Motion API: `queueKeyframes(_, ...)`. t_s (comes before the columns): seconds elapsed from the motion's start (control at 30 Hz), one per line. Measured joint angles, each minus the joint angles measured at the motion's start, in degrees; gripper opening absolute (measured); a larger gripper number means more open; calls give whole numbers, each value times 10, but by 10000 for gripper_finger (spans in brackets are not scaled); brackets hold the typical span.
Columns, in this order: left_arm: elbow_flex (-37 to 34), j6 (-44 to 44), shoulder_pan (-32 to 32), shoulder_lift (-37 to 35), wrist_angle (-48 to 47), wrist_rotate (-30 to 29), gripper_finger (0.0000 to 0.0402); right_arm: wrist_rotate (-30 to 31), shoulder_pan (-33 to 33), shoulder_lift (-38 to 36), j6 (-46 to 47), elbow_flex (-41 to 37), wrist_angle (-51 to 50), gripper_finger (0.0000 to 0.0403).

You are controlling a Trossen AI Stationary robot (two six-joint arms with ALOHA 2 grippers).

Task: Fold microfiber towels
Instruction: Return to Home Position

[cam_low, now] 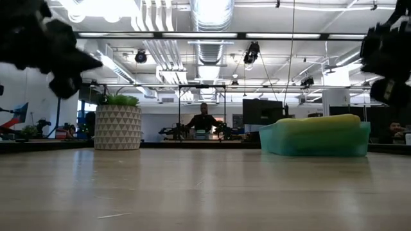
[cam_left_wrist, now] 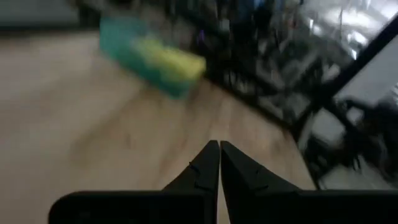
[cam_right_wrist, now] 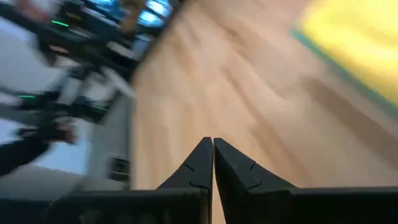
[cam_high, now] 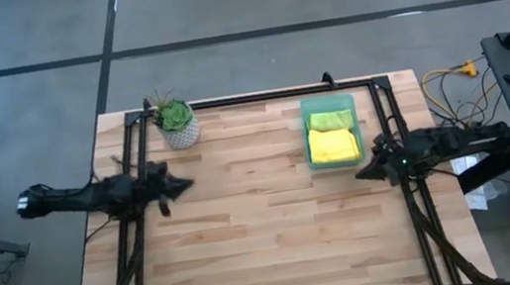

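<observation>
Left tool (cam_high: 187, 183), right tool (cam_high: 358, 174): opposite sides

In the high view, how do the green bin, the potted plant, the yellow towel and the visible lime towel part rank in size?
Largest: green bin.
Next: potted plant and yellow towel, about alike, not ranked.
Smallest: lime towel, only a strip showing.

grey concrete floor (cam_high: 23, 125) with dark seams out past left gripper (cam_high: 188, 183); overhead, exposed silver ducts (cam_low: 212, 16) and strip lights (cam_low: 160, 35); far beyond it, dark monitor (cam_low: 260, 110), one person (cam_low: 204, 119).
</observation>
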Motion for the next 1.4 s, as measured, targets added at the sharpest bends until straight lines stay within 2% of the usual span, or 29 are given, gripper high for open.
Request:
queueKeyframes(0.07,-6,-28,0,-11,-59,33,0,19,0,3,-2,-2,-35,9)
queueKeyframes(0.17,-6,-18,0,-23,-63,54,0,53,0,8,-22,-20,-23,9)
queueKeyframes(0.43,-6,-1,0,-2,-64,29,0,211,0,8,-118,-49,90,9)
queueKeyframes(0.5,-6,-1,1,6,-64,29,0,226,0,6,-136,-68,140,9)
queueKeyframes(0.63,-7,-1,0,15,-64,29,0,215,7,12,-198,-88,237,9)
queueKeyframes(0.73,-7,-2,0,24,-62,29,0,149,13,10,-243,-123,338,9)
queueKeyframes(0.83,-9,-2,0,33,-46,28,0,90,15,14,-273,-123,331,9)
queueKeyframes(1.4,-17,-2,0,59,-19,29,0,91,15,47,-262,-123,330,9)
